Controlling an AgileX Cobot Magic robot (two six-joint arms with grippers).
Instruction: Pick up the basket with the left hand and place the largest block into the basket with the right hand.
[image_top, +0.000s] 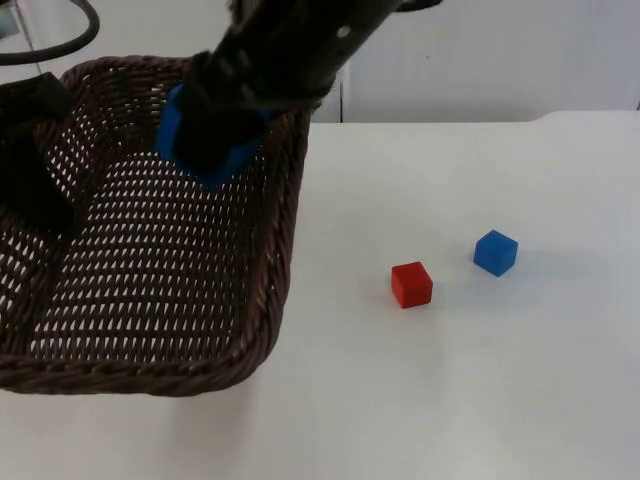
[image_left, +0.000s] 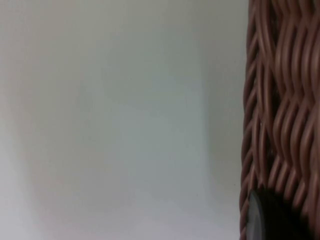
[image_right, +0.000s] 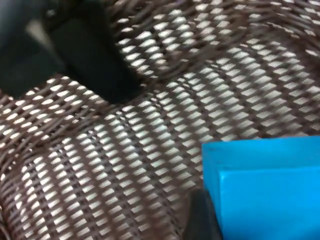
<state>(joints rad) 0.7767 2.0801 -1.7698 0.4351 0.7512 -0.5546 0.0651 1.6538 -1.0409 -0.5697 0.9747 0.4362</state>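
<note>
A laboratory-type robot test bench is indicated: a bare white table top (image_top: 480, 400) is bounded by a plain grey partition wall (image_top: 480, 60), and small coloured blocks (image_top: 411, 284) are laid out as test objects.

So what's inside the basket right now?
The right gripper holds the large blue block over the basket; the woven floor below looks bare. The floor under block and arm is covered.

One basket (image_top: 150, 300), two blue blocks (image_top: 210, 140) (image_top: 495, 252), one red block (image_top: 411, 284).
</note>
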